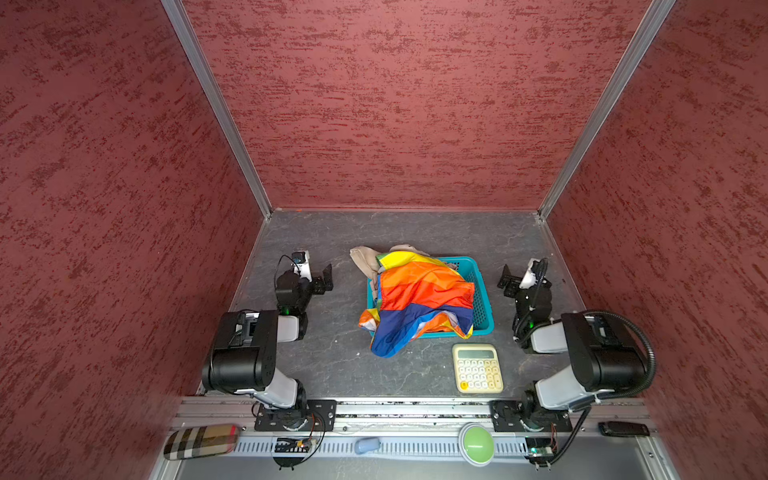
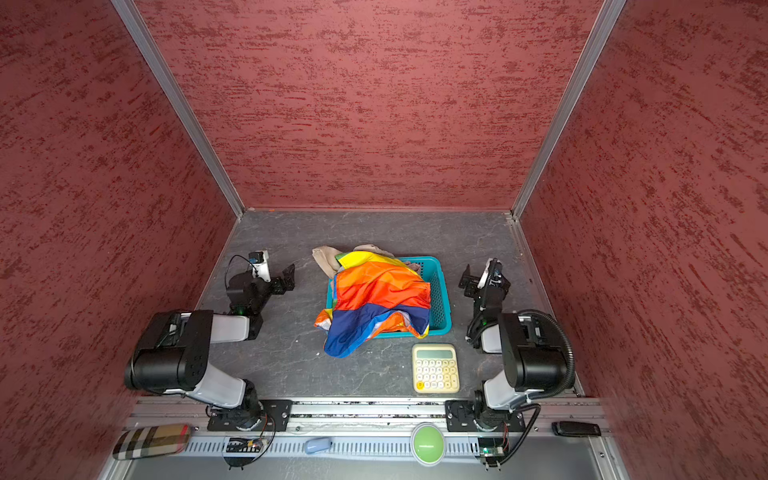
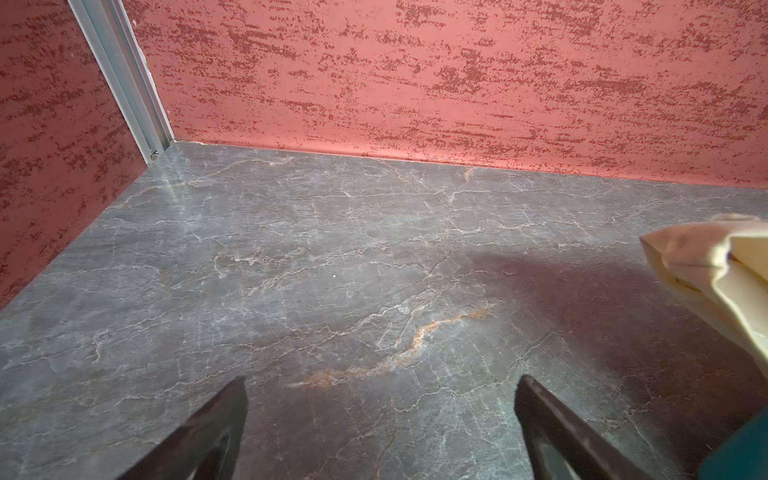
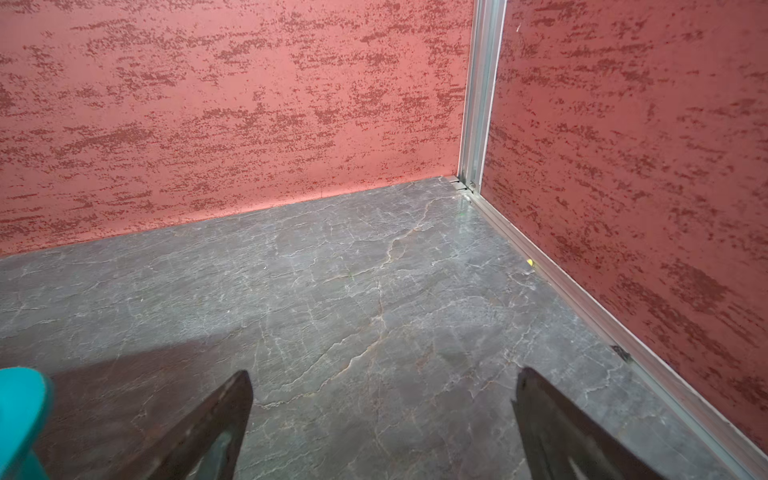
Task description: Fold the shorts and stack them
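Draping over teal basket (image 1: 483, 305), rainbow shorts (image 1: 419, 291), beige shorts (image 1: 363, 259) beneath

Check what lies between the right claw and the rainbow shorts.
Both top views show the teal basket's uncovered side, then bare table, between the right claw and the rainbow shorts.

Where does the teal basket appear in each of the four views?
Top views: in both top views the teal basket stands mid-table, mostly under the rainbow shorts.
Left wrist: only a teal corner at the frame edge, next to the beige shorts.
Right wrist: a teal rim corner at the frame edge.
Shared landmark: the grey marbled table, in all views.
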Robot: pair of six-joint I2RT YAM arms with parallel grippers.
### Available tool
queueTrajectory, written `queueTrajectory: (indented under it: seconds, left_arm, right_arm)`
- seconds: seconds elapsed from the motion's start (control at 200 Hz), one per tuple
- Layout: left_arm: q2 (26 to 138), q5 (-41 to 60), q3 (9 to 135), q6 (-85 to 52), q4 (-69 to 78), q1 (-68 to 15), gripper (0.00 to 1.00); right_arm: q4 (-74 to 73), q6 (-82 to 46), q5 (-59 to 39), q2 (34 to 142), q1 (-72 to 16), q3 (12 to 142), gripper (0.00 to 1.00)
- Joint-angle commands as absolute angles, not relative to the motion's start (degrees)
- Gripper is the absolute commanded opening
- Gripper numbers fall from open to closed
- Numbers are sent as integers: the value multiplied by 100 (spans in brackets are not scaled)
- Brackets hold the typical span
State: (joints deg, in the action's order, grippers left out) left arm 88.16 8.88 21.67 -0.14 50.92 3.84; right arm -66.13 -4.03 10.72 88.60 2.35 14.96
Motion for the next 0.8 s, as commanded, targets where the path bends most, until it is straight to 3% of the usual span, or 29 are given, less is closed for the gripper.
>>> queueTrajectory:
  seconds: [0.0, 0.791]
  left_arm:
    - [8789, 884, 2198, 49, 5071, 370, 99]
    - [8785, 888, 2180, -14, 5109, 431, 99]
  right_arm:
    - [-6669, -316, 1090, 8833, 215, 1573, 99]
    - [-6656, -329, 1090, 8846, 216, 1582, 99]
